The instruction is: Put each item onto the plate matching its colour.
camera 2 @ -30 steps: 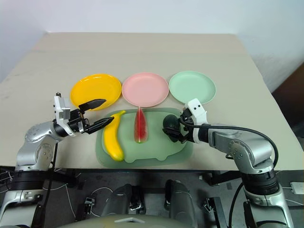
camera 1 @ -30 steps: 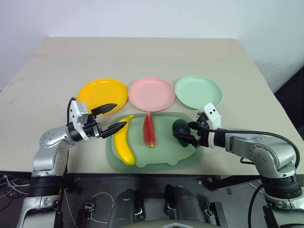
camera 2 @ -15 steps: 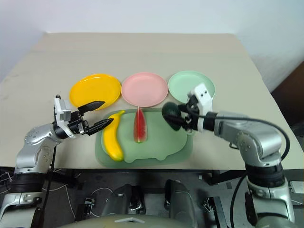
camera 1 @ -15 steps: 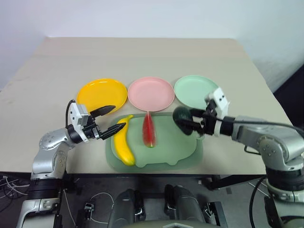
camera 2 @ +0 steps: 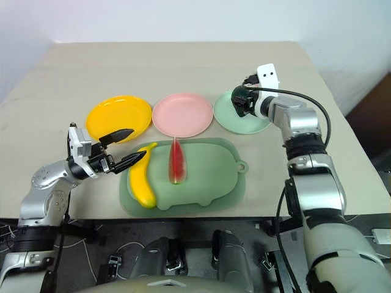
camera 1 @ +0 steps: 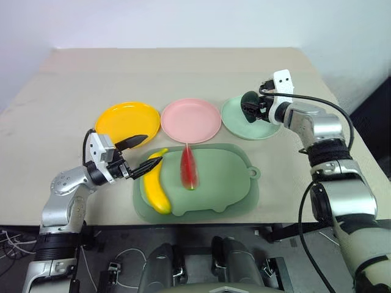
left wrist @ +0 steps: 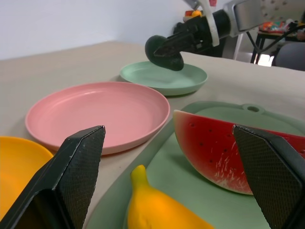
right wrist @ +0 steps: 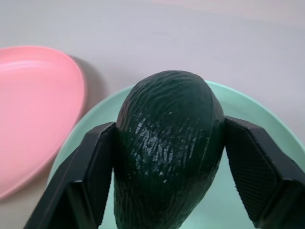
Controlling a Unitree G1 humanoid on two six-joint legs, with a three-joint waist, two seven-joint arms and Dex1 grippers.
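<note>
Avocado clamped in right pincer above green plate; left pincer apart, banana at its 5 o'clock.

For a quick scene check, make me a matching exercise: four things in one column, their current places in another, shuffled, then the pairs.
Things:
1. avocado
2. banana
3. watermelon wedge
4. pink plate

Places:
A. on the green mat, at its middle
B. in the right gripper, over the mint plate
C. between the other two plates
D. on the mat's left edge

Pairs: 1-B, 2-D, 3-A, 4-C
</note>
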